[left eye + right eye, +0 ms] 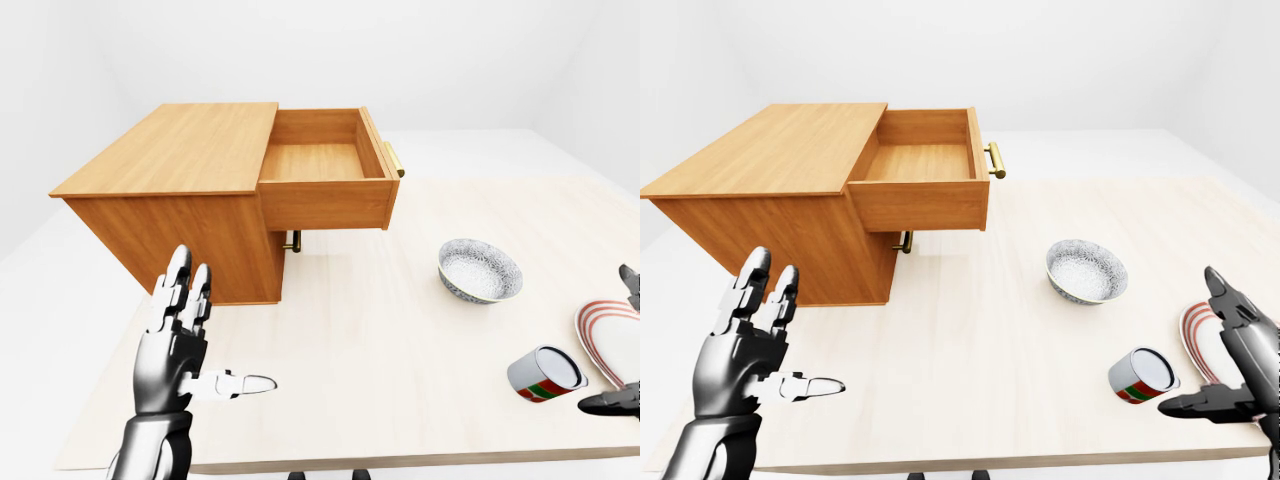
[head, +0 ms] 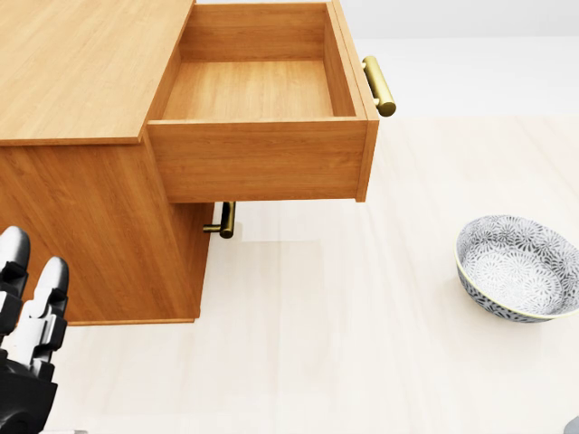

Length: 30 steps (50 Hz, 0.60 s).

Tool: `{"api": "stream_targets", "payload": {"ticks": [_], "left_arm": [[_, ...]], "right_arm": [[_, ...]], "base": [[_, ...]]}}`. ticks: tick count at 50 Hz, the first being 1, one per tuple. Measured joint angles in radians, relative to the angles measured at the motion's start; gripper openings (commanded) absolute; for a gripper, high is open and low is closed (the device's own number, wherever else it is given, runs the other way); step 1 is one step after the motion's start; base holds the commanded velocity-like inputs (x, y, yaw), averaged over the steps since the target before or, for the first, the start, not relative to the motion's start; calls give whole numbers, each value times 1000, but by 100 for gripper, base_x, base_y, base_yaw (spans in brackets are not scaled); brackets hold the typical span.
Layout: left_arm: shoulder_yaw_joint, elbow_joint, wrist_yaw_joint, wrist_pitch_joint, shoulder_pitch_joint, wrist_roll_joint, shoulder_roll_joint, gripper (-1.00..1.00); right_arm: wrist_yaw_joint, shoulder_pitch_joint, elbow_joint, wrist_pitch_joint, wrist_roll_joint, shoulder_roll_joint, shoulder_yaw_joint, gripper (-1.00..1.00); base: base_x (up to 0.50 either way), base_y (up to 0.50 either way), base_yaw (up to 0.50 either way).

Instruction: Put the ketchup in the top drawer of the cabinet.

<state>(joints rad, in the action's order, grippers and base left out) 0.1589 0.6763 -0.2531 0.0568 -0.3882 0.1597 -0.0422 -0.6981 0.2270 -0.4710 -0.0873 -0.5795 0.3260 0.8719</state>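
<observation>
Hands are nearest to the camera in the eye views, both with fingers spread and holding nothing. The left hand (image 1: 178, 345) stands below the cabinet (image 1: 190, 190) in the picture, fingers up and thumb pointing right. The right hand (image 1: 1235, 365) is at the lower right edge, far from the cabinet, just beside a can (image 1: 1143, 375). This can lies on its side on the table (image 1: 370, 350), with its open end toward the camera and red and green bands on it. A striped plate (image 1: 1202, 335) lies just right of the can. A patterned bowl (image 1: 480, 270) stands between the can and the cabinet. The top drawer (image 2: 262, 99) of the cabinet is pulled out and empty, with a brass handle (image 2: 379, 86). I cannot tell if the can is the ketchup; no bottle shows.
</observation>
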Motion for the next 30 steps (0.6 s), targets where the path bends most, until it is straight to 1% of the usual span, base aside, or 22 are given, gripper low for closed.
{"api": "stream_targets", "payload": {"ticks": [17, 30], "left_arm": [[-3, -1, 2, -1, -1, -2, 1, 100], [-7, -4, 3, -3, -1, -4, 2, 100]], "right_arm": [[0, 7, 119, 0, 36, 5, -40, 100], [0, 5, 226, 0, 68, 31, -55, 100]], "base": [[0, 0, 0], [0, 0, 0]]}}
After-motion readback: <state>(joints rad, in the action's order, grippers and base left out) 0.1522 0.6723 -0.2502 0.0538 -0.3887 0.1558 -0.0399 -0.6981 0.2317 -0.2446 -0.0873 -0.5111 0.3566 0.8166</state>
